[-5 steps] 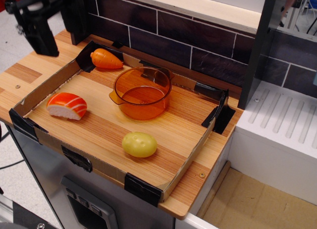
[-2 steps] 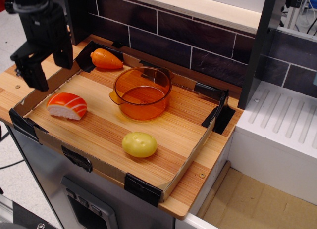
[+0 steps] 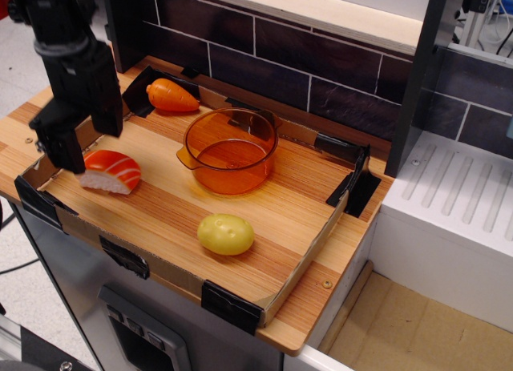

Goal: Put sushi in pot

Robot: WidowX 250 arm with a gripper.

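The sushi [image 3: 111, 171], orange with white stripes over a white rice base, lies at the left end of the cardboard tray [image 3: 264, 295]. The translucent orange pot [image 3: 230, 151] stands empty near the tray's middle back, its small handle pointing left. My black gripper [image 3: 84, 143] hangs open just above and to the left of the sushi, one finger [image 3: 60, 151] over the tray's left wall and the other [image 3: 110, 114] behind the sushi. It holds nothing.
An orange carrot [image 3: 170, 96] lies in the tray's back left corner. A yellow potato [image 3: 226, 234] lies near the front wall. A dark tiled wall stands behind, and a white sink unit [image 3: 457, 219] at right.
My gripper has come down, and now hangs close over the sushi. The objects have not moved.
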